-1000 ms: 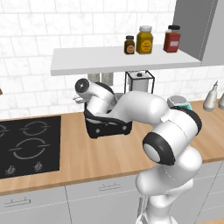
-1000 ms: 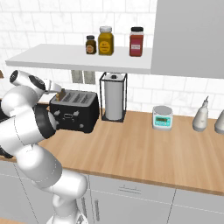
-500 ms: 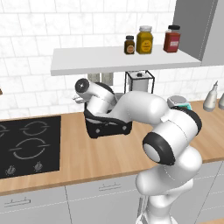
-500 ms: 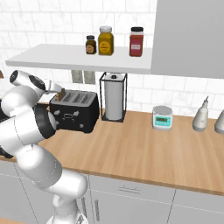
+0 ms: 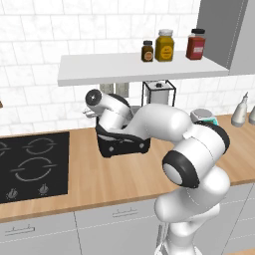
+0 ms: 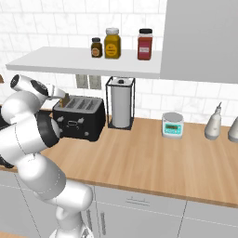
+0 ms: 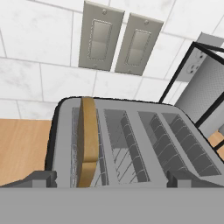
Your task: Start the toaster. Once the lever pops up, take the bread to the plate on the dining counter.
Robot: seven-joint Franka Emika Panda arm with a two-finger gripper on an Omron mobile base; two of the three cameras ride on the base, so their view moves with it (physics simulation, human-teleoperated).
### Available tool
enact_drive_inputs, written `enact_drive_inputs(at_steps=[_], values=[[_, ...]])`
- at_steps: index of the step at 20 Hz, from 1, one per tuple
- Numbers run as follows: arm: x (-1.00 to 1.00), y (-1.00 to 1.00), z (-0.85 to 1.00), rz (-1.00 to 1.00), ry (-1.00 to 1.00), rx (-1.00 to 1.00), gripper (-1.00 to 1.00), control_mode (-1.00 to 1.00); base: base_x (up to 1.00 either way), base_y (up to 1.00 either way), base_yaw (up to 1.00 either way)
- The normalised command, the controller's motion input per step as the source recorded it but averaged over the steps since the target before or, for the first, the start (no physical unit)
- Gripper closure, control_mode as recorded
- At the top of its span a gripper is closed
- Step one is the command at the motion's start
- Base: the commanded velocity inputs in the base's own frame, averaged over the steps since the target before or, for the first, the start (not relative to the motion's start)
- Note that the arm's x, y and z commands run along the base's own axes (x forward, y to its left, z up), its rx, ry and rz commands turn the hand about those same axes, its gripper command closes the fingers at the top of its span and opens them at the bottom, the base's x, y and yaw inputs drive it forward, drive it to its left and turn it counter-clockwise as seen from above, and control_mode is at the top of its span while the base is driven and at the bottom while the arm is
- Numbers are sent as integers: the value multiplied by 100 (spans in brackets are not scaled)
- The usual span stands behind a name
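Note:
The black toaster stands on the wood worktop against the tiled wall, and my arm covers most of it in the left base view. A thin tan slice of bread stands edge-on in the slot at the toaster's left end and pokes above the top. My gripper hovers open just above and in front of the toaster's silvery slots, with nothing between its fingertips. The plate and the dining counter are out of view.
A wire paper-towel holder stands close to the toaster's right. Further right are a small kitchen scale and bottles. A shelf with three jars hangs low over the toaster. The black hob lies to the left.

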Motion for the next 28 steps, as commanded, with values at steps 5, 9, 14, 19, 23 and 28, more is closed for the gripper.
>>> enact_drive_inputs(at_steps=[5,9,14,19,23,28], values=[[0,0,0,0,0,0,-100,-100,0,0,0],[0,0,0,0,0,0,-100,-100,0,0,0],[0,0,0,0,0,0,-100,-100,0,0,0],[0,0,0,0,0,0,-100,-100,0,0,0],[0,0,0,0,0,0,-100,-100,0,0,0],[0,0,0,0,0,0,-100,-100,0,0,0]])
